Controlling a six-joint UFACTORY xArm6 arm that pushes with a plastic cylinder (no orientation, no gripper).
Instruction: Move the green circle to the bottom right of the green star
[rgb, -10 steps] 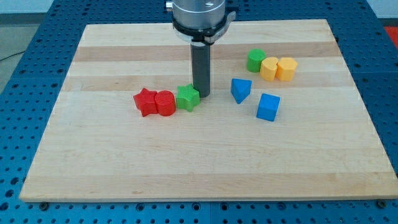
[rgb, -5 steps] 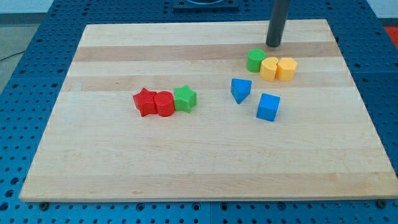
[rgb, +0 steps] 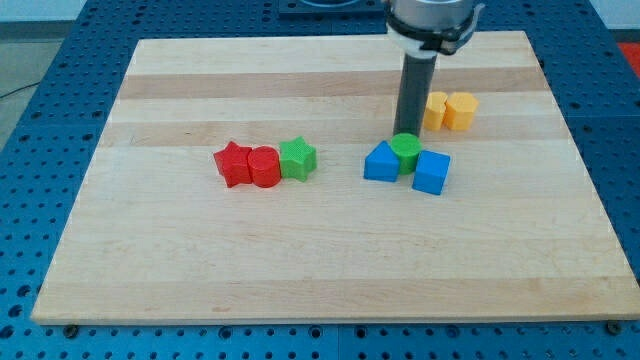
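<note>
Nearest the view's bottom, a blue cube (rgb: 431, 172) and a blue block (rgb: 381, 162) are flanking the green circle (rgb: 404, 151), which is sitting wedged between them, touching both. It is lying well to the right of the green star (rgb: 298, 158), which is adjoining a red circle (rgb: 264, 167) and red star (rgb: 233, 163). My tip (rgb: 408, 135) is pressing just behind the circle, holding nothing, probably positioned for pushing it. Two yellow blocks (rgb: 451, 110) are sitting farthest back.

No text, label, brand, number or sign can be read anywhere in the camera view: the desk (rgb: 200, 260) shows only bare wood grain, and the coloured blocks carry no markings.
</note>
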